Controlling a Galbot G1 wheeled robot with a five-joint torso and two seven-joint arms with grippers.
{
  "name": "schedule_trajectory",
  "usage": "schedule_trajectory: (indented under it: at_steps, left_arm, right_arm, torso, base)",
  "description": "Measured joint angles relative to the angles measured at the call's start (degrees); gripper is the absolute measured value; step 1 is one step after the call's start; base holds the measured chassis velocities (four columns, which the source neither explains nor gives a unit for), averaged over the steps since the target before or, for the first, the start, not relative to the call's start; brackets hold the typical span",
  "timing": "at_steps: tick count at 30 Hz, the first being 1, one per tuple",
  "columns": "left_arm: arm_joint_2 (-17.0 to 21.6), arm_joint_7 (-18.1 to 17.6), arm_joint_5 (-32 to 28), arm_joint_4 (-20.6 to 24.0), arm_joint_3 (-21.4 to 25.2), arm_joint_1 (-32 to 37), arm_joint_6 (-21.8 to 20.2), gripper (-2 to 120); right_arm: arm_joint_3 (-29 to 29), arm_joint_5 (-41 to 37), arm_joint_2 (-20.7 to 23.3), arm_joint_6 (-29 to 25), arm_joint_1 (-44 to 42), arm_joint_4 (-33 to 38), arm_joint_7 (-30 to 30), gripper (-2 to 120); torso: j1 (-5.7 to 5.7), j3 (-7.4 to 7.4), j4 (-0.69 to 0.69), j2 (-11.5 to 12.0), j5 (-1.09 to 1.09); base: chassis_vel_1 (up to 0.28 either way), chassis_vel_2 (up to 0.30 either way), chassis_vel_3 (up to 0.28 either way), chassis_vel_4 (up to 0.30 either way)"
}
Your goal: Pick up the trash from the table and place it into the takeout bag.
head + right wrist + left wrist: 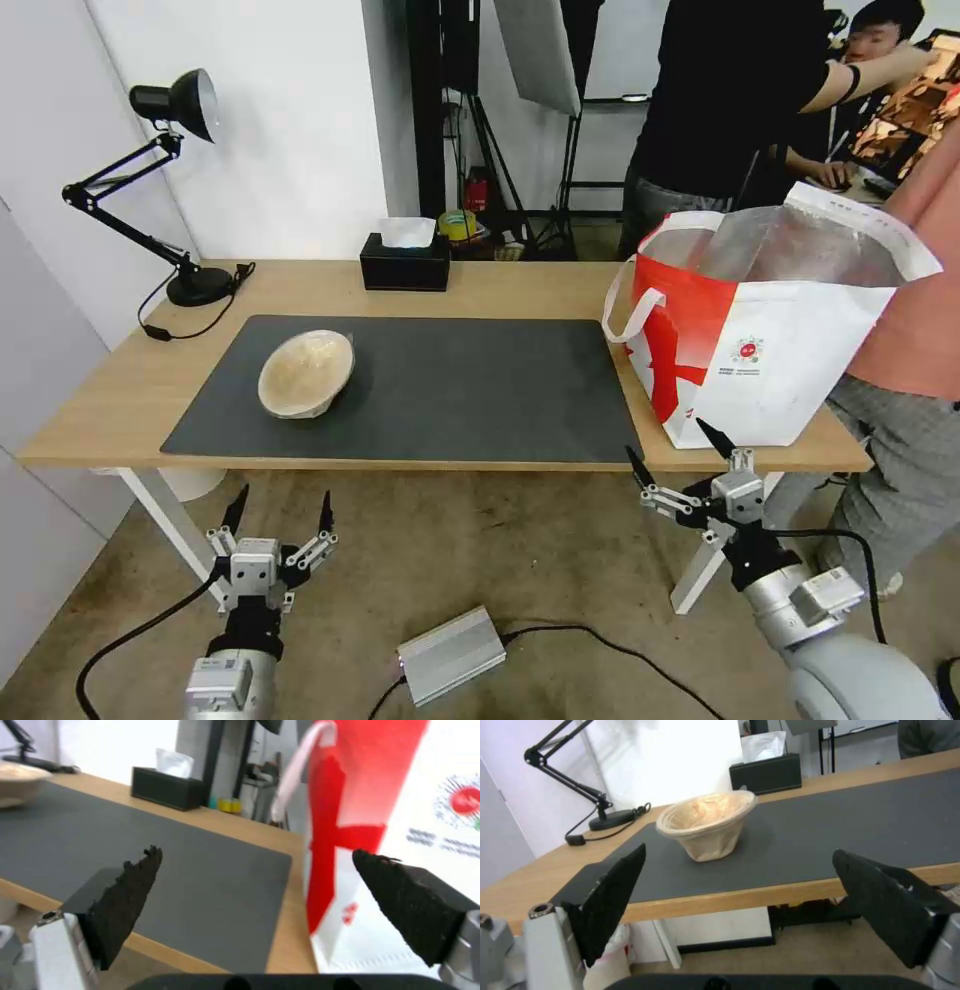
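A beige pulp bowl (pixel 306 373) stood upright at the left part of the dark grey mat (pixel 480 390) that covered the middle of the long light-wood surface (pixel 120 400), its open mouth turned up. In the left wrist view the same bowl (pixel 707 825) sat flat on its base, and a crinkled lining showed inside it. The takeout bag (pixel 770 330), red and white with a silver foil lining and white strap handles, stood upright at the right end of the surface, just beside the mat's right edge, its mouth gaping wide. A black tissue box (pixel 405 262) sat at the far edge of the surface behind the mat, and a black desk lamp (pixel 165 190) stood at the far left corner. The left pincer (pixel 280 512) hung below and in front of the surface's near edge, roughly in line with the bowl, its two black fingers spread wide apart and holding nothing. The right pincer (pixel 680 455) hovered just before the near edge at the bag's lower left corner, likewise wide open and empty, with one fingertip close to the bag's white front panel.
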State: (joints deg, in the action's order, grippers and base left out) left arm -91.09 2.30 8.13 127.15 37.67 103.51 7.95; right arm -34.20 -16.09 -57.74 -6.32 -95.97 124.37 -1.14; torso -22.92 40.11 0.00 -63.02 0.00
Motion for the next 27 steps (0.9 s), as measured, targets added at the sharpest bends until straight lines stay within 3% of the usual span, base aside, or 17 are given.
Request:
schedule_trajectory:
  at_steps: [12, 17, 27]
  left_arm:
    - [0.1, 0.0, 0.0, -0.3, 0.1, -0.1, -0.1, 100]
    - [0.1, 0.0, 0.0, -0.4, 0.1, -0.2, -0.1, 100]
    - [0.3, 0.0, 0.1, -0.8, 0.1, -0.1, -0.2, 100]
  right_arm:
    - [0.7, 1.8, -2.7, -0.1, -1.7, -1.0, -5.5, 98]
    - [0.9, 2.1, -3.3, -0.3, -2.0, -1.9, -7.1, 92]
    - [0.3, 2.6, -5.0, -2.0, -2.5, -3.9, -7.3, 99]
  torso:
    - [0.0, 0.0, 0.0, 0.0, 0.0]
    - [0.0, 0.0, 0.0, 0.0, 0.0]
    - [0.0, 0.0, 0.0, 0.0, 0.0]
  base:
    - [0.0, 0.0, 0.0, 0.0]
    - [0.0, 0.0, 0.0, 0.0]
    - [0.0, 0.0, 0.0, 0.0]
